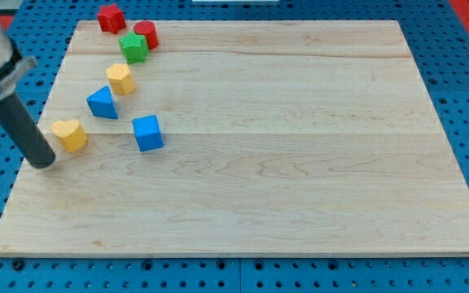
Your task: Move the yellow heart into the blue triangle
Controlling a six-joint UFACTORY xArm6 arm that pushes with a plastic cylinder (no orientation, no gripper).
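Camera view: my tip (44,163) sits on the table (300,163) just left of the yellow heart (70,134), close beside it; contact unclear.
Tool is a plain rod, nothing to spread or pinch. No containers. Count: two yellow (heart, plus a yellow block (120,77) of unclear shape), two blue (blue triangle (102,102), blue cube (147,133)), two red (red block (111,17) at top edge, second red block (146,34)), two green blocks (134,47). Triangle lies up and right of the heart, apart. Heart's pointing direction and long axis: cannot tell.
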